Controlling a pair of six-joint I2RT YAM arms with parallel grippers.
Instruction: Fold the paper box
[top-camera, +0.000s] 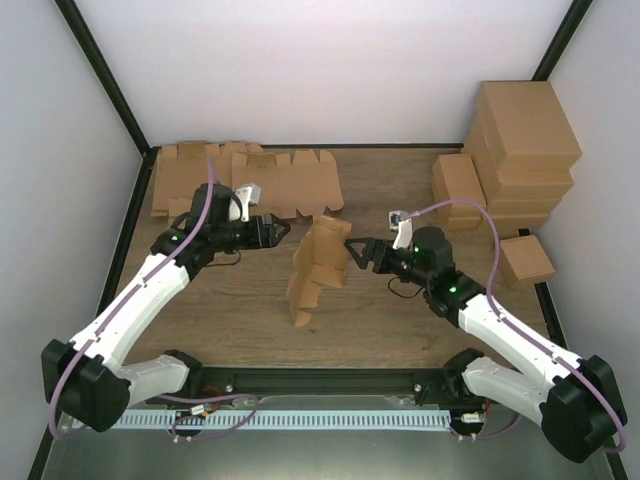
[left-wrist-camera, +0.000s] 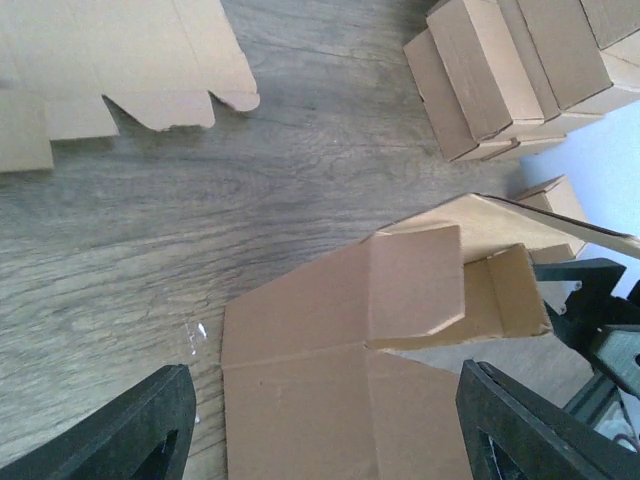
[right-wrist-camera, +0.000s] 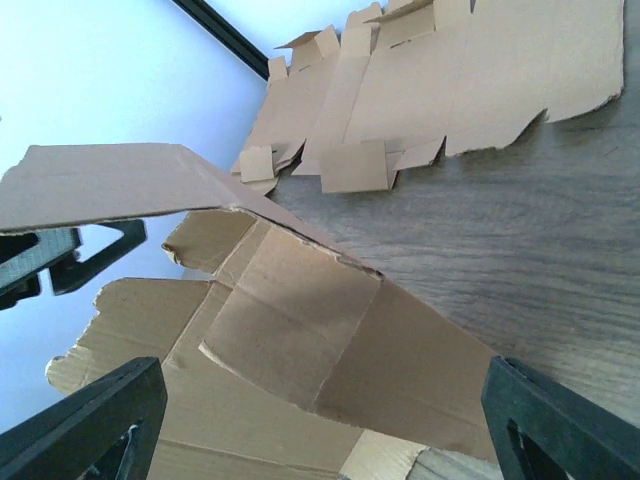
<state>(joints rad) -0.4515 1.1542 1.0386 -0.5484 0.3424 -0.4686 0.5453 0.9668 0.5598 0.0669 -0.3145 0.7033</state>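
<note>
Here we are: the paper box, a plain brown die-cut cardboard piece with crease lines and tabbed flaps (top-camera: 315, 262), stands half-raised in the middle of the wood-grain table (top-camera: 400, 325), one panel tilted up and its flaps hanging loose. The left gripper (top-camera: 281, 229) hovers just beside the box's far-left edge, black fingers (left-wrist-camera: 130, 435) spread wide with nothing in them. The right gripper (top-camera: 352, 252) faces it from the other side, tips at or very near the raised panel, its fingers (right-wrist-camera: 95, 425) even wider and holding nothing.

I'd say the step now is standing the walls up along the creases. One arm should brace a panel while the other pushes a flap over. Press close to the crease, not the floppy free edge, or the whole piece may topple.

There's decent room toward the near edge. At the back left lies the pile of flat brown cardboard blanks (top-camera: 245, 180), and at the right the stack of closed brown boxes (top-camera: 520, 150), so any swings are best kept central.
</note>
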